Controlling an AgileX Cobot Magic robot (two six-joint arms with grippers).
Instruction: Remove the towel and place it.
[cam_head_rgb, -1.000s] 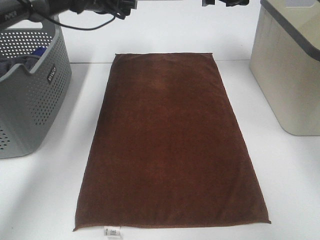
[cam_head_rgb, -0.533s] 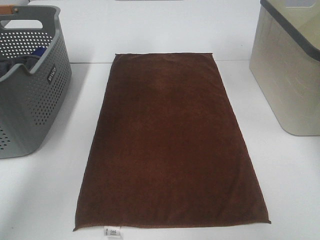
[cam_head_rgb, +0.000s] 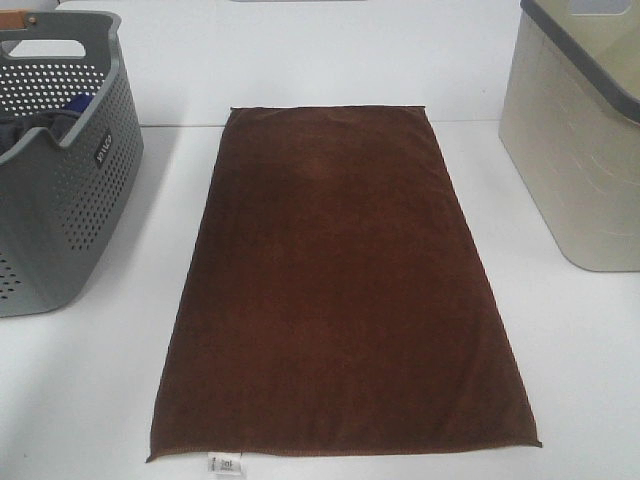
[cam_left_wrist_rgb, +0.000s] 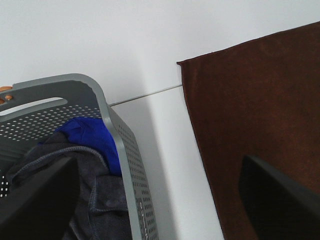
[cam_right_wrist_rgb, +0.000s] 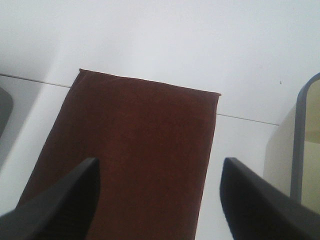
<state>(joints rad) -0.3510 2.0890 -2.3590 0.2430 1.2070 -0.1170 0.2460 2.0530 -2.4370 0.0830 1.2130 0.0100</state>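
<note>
Wrist views: both tools (cam_left_wrist_rgb: 160, 200) (cam_right_wrist_rgb: 160, 195) spread, aloft.

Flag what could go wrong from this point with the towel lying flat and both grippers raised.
1. The towel lies flat and smooth on the table, with no fold to pinch, so open fingers may slip off.
2. The left gripper hangs partly over the grey basket; a straight descent could hit its rim.
3. The beige bin stands near the towel's right edge, crowding the right gripper.
</note>
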